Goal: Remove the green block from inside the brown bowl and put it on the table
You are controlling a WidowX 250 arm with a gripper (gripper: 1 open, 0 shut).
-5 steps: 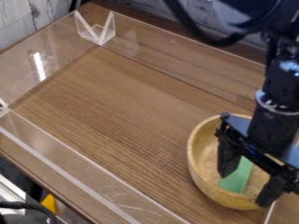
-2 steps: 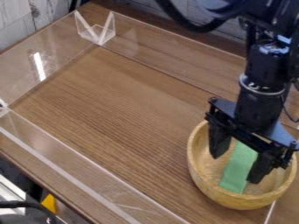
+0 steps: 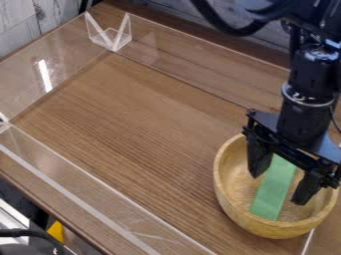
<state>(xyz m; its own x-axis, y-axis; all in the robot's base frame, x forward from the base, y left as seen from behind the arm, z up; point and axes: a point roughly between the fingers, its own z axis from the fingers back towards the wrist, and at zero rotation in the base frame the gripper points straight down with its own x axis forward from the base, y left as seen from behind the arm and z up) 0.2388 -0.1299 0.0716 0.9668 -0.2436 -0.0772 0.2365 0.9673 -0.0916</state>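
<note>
The gripper [image 3: 292, 177] points straight down into the brown bowl [image 3: 234, 174], jaws spread wide and empty. Compared with the views from a second ago, we see that it has shifted slightly toward the far side of the bowl and now straddles the green block [image 3: 277, 191] more squarely, one finger on each long side. We judge this to be the alignment step before the grasp: the block is not yet held.

The green block lies inside the bowl, leaning against the near inner wall, its upper end between the fingers. We cannot tell whether either finger touches it.

The bowl sits on the table [image 3: 147, 110] near its right edge. The table area to the left of the bowl offers room for placement.

Next, in our judgement, the jaws need to close on the block's narrow width, then lift clear of the rim.
</note>
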